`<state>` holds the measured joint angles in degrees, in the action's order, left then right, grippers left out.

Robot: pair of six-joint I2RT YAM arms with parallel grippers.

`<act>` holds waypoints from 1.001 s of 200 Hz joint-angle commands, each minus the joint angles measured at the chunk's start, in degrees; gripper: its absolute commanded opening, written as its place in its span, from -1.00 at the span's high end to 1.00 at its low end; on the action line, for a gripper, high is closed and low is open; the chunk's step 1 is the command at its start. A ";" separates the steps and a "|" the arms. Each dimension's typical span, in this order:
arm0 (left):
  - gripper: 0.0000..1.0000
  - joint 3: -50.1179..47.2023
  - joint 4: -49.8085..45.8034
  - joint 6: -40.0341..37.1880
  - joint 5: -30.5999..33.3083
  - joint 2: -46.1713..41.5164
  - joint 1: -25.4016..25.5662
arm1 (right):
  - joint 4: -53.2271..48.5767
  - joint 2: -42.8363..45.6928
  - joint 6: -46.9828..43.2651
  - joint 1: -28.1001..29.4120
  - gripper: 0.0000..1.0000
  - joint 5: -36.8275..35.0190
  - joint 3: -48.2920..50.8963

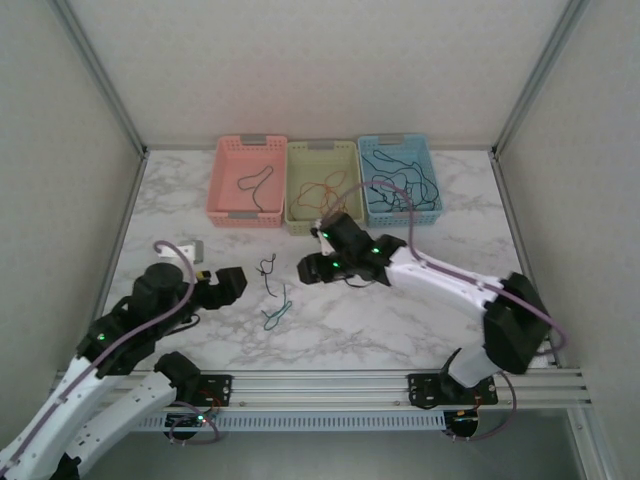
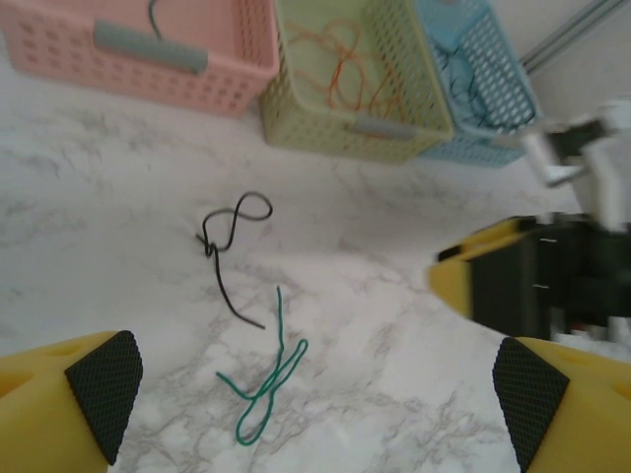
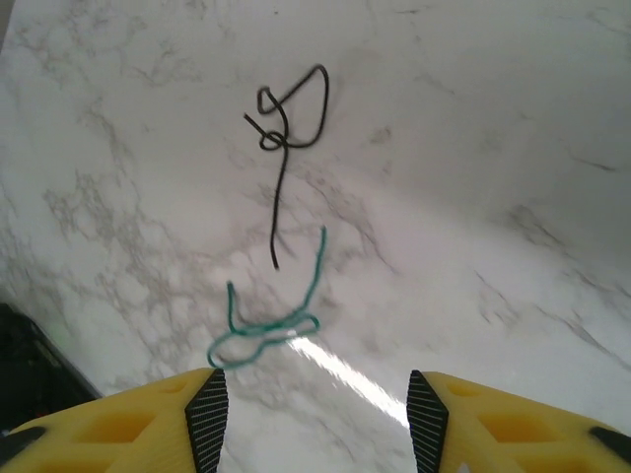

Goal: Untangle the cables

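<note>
White marble table (image 1: 420, 320) inside pale walls, with 3 baskets along the far edge: pink (image 1: 222, 190), lime (image 1: 292, 190), blue (image 1: 432, 190). Each has loose cable in it, so they probably take the freed ones.

2 cables lie on the bare marble between the arms. The black cable (image 1: 266, 268) is farther out and looped on itself at its top. The green cable (image 1: 277, 315) is nearer, folded into a flat loop. Their ends come close but do not cross, so the pair looks parted, and the black one's own loop is what may be left.

The left gripper (image 2: 315, 394) has its fingers spread wide and holds nothing. The right gripper (image 3: 317, 412) hovers to the right of the cables with its fingers partly apart and empty. Both face the cables from opposite sides. Open marble surrounds the cables, well clear of baskets and table edges.
</note>
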<state>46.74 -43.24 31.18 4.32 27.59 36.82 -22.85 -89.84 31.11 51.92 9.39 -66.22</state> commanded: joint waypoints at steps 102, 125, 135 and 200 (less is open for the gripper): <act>-0.95 1.60 -5.56 -8.51 4.74 -8.00 0.21 | -8.03 -25.35 15.10 5.73 -0.05 -8.86 -28.18; -0.95 1.42 -5.30 -8.63 4.30 -7.84 0.23 | -9.24 -28.34 15.14 5.73 -0.05 -8.74 -30.69; -0.95 1.45 -5.30 -8.66 4.22 -7.84 0.24 | -9.66 -29.42 15.33 5.63 -0.05 -9.48 -31.40; -0.95 1.34 -5.21 -8.59 4.12 -8.15 0.25 | -10.93 -36.98 16.27 4.11 0.06 -9.72 -35.74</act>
<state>48.64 -48.31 23.73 8.86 20.08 36.82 -31.51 -124.03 46.76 56.64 0.82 -98.83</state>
